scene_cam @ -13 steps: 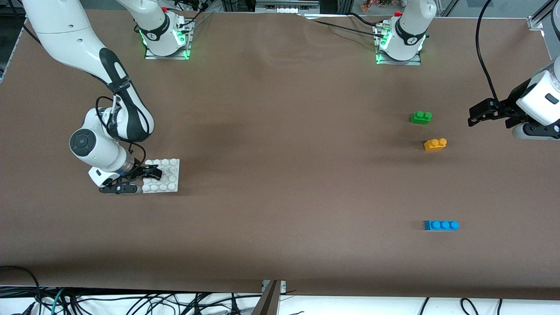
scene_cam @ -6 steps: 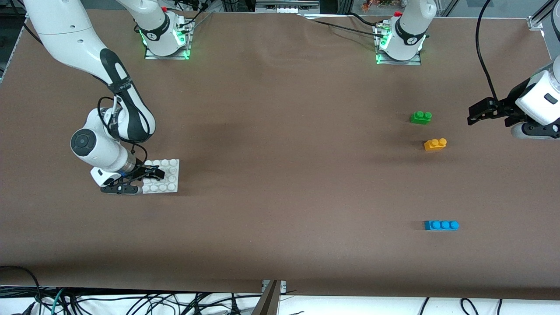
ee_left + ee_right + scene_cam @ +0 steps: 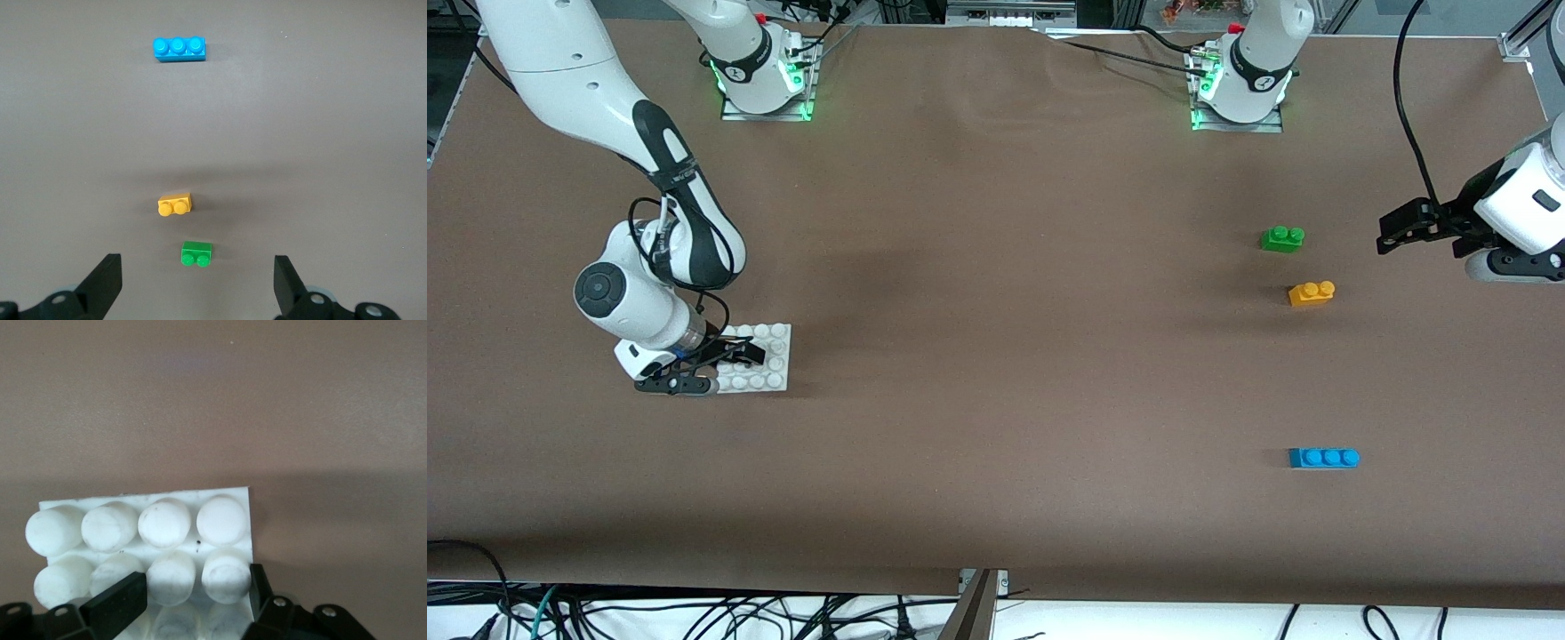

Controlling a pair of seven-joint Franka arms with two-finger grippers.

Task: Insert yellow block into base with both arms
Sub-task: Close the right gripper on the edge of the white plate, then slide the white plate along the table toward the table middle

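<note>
The yellow block [image 3: 1311, 293] lies on the table toward the left arm's end, between the green brick [image 3: 1282, 238] and the blue brick [image 3: 1324, 458]; it also shows in the left wrist view [image 3: 175, 205]. My left gripper [image 3: 1392, 233] is open and empty in the air beside the green brick; in its own view [image 3: 198, 277] it hangs wide above the bricks. The white base [image 3: 772, 357] lies toward the right arm's end. My right gripper [image 3: 734, 357] is low on the base's edge, shut on the base [image 3: 220, 520] across two studs; it shows in its own view [image 3: 197, 593].
The green brick [image 3: 197, 253] lies just farther from the front camera than the yellow block. The blue three-stud brick [image 3: 179, 48] lies well nearer to that camera. Brown table cloth stretches between the base and the bricks. Cables hang off the table's front edge.
The right arm's wrist has shifted slightly toward the table's middle, gripper staying at the base. The left gripper has barely moved. The bricks have not moved.
</note>
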